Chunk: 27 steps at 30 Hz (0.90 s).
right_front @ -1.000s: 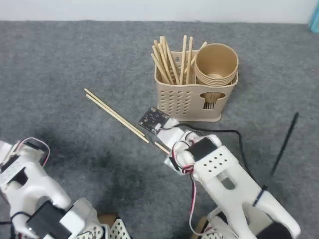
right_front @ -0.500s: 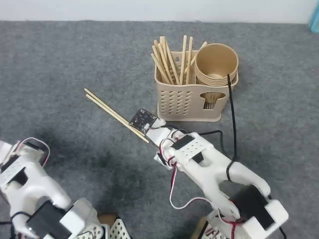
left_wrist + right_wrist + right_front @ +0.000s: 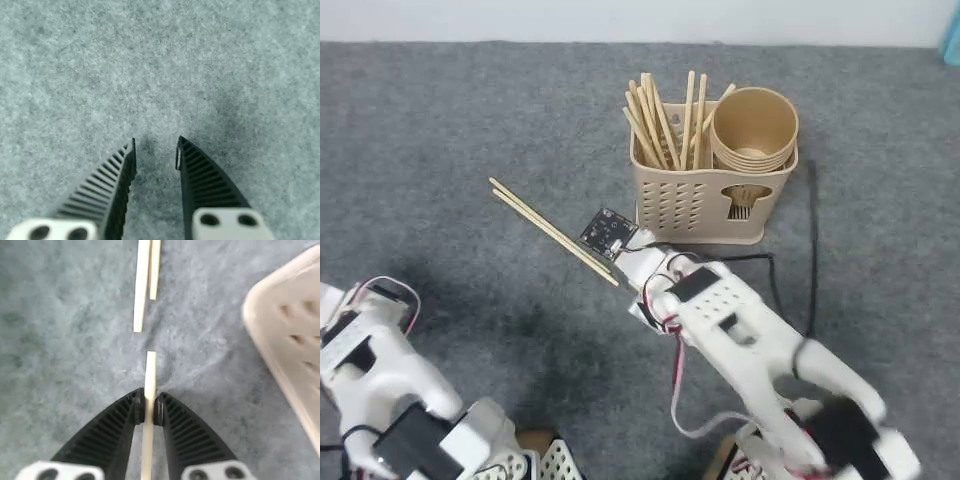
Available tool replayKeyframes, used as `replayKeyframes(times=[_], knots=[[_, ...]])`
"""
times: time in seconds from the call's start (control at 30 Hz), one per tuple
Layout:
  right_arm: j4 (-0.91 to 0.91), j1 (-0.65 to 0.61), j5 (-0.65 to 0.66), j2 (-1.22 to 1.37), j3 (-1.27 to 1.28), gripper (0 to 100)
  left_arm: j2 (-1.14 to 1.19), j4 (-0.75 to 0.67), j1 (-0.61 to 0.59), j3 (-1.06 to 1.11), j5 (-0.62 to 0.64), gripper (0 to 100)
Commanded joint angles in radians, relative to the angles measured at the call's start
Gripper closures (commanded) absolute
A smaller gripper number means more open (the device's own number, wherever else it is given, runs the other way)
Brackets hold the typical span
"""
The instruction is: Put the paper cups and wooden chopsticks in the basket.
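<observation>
**Worktop** (image 3: 440,120): grey, carpet-like surface.

**Basket** (image 3: 692,205): beige and perforated, standing upper centre-right in the high view.
- Its right compartment holds a stack of paper cups (image 3: 754,125), upright with mouths up.
- Its left compartment holds a bundle of wooden chopsticks (image 3: 665,120), standing on end and fanned out.

**Loose pair of chopsticks** (image 3: 548,229): lies side by side on the worktop left of the basket. It runs diagonally from centre-left down toward the basket's lower left corner.

**Right arm** (image 3: 740,325): extends from the lower right of the frame to the near end of that pair.

**Right gripper** (image 3: 149,407): clenched on a single chopstick (image 3: 150,367). The chopstick projects forward from between the jaws, roughly in line with the loose pair and apart from it. Whether its tip touches the worktop cannot be told.

**Left arm** (image 3: 380,385): sits in the lower left corner.

**Left gripper** (image 3: 155,150): released, jaws parted above bare worktop.
</observation>
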Motion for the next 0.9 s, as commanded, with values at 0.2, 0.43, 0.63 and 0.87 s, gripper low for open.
replayKeyframes(times=[0.2,0.43,0.63,0.87], knots=[[0.119,0.010,-0.236,-0.756,0.005,99.1,-0.003,0.000,-0.002,-0.044,0.009,87],[-0.223,0.016,-0.387,-1.164,0.249,99.1,-0.003,0.000,-0.002,-0.044,0.009,87],[-0.604,0.019,-0.384,-1.265,0.284,99.1,-0.003,0.002,-0.002,-0.044,0.008,87],[-0.855,0.185,-0.382,-1.015,0.021,99.1,-0.003,0.002,-0.002,-0.044,0.008,87]])
